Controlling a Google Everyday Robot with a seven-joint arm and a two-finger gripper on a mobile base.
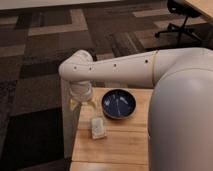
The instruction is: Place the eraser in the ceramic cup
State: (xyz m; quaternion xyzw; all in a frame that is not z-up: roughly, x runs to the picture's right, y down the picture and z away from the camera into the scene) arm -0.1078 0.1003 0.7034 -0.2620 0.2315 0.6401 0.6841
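My gripper [83,103] hangs from the white arm [120,67] over the far left corner of the wooden table [125,145], just left of the dark blue bowl [119,104]. The black eraser does not show in this view. The white ceramic cup is also out of sight, and the wrist and gripper cover the table corner beneath them. A whitish rectangular block [97,128] lies on the table just in front of the gripper.
My large white arm body [182,115] fills the right side and hides the right part of the table. Patterned carpet [35,75] lies left of and behind the table. An office chair base [182,25] stands at the far right.
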